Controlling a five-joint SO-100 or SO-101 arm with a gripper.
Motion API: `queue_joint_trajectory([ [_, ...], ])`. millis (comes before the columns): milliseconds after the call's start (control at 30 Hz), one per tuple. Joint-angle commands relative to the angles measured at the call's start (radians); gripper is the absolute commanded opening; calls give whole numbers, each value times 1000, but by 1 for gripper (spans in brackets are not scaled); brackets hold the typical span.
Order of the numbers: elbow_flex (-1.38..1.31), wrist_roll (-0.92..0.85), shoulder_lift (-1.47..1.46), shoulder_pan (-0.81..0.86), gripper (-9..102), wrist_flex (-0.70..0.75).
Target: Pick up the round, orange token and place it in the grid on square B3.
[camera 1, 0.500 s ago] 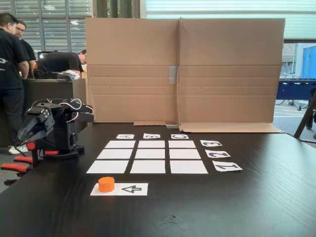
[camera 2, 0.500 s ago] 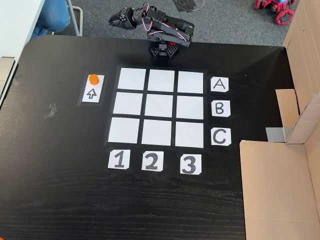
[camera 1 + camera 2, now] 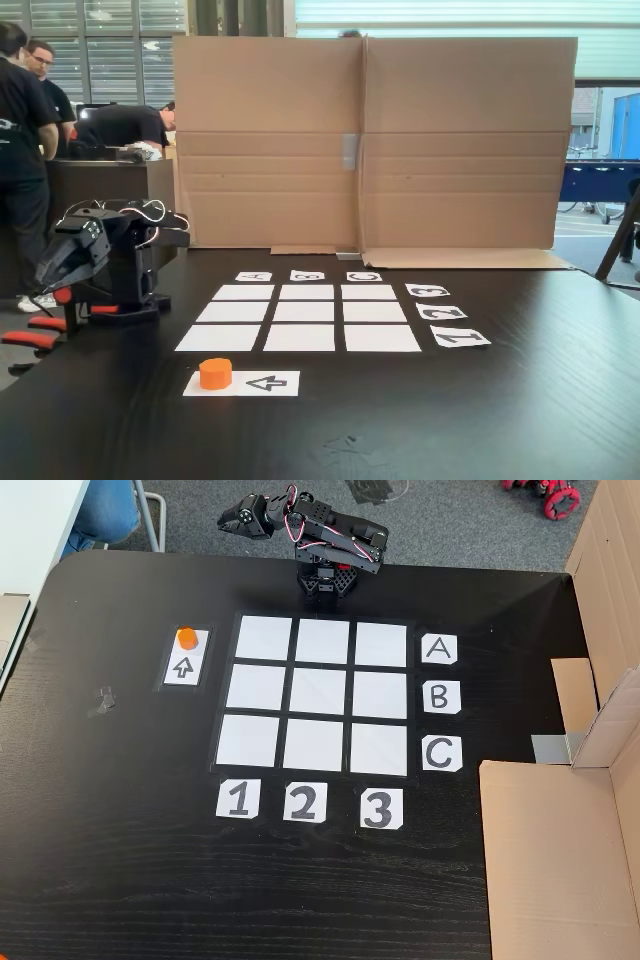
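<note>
I see the token [image 3: 186, 636] sitting on the end of the arrow sheet [image 3: 184, 666], just beside the grid [image 3: 321, 693]. My arm [image 3: 325, 542] is folded up at the table's [image 3: 120, 830] edge, right by row A. The gripper [image 3: 232, 520] hangs past that edge, well apart from the token. It holds nothing, and it is fully shut. Square B3 [image 3: 380, 694] is bare.

Matt orange plastic token [image 3: 186, 636], white paper grid [image 3: 320, 693], dark wood-grain table [image 3: 120, 860], brown cardboard [image 3: 370, 140]
</note>
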Motion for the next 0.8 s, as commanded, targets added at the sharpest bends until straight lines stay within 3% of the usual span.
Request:
queue_joint_trajectory([
  [0, -6, 8, 9, 15, -1, 5],
  [767, -8, -163, -21, -20, -1, -15],
])
